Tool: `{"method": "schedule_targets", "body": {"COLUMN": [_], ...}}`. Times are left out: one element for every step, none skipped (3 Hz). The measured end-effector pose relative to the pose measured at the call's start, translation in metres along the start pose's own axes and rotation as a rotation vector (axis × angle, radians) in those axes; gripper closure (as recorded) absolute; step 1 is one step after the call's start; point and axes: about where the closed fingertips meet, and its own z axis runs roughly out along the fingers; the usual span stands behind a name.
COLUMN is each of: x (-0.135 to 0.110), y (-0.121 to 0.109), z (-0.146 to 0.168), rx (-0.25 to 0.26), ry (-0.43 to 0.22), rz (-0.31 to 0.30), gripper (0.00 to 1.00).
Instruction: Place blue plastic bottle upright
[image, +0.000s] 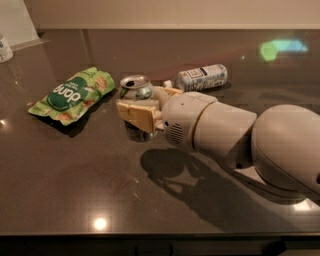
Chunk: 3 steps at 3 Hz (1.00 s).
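The blue plastic bottle (201, 77) lies on its side at the back of the dark table (75, 175). Its white cap (168, 84) points left and its pale label has a dark blue patch. My gripper (138, 113), beige, is in front of the bottle and to its left. It is right up against the near side of an upright silver-green can (136, 88) and covers the can's middle. It holds the can. The bottle's cap end lies just behind my wrist (187, 117).
A green snack bag (74, 94) lies flat left of the can. A small white container (5, 48) stands at the far left edge. My bulky white arm (280, 150) fills the right half of the table. The table's front edge runs along the bottom.
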Motion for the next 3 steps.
{"method": "schedule_targets", "body": {"x": [-0.013,-0.027,-0.038], "y": [0.004,0.008,0.006], "z": [-0.004,-0.008,-0.01], "rx": [-0.012,-0.02,-0.022], "ry": [0.017,0.052,0.077], "rz": [0.013,0.042,0.042], "gripper": [1.0,1.0,1.0]}}
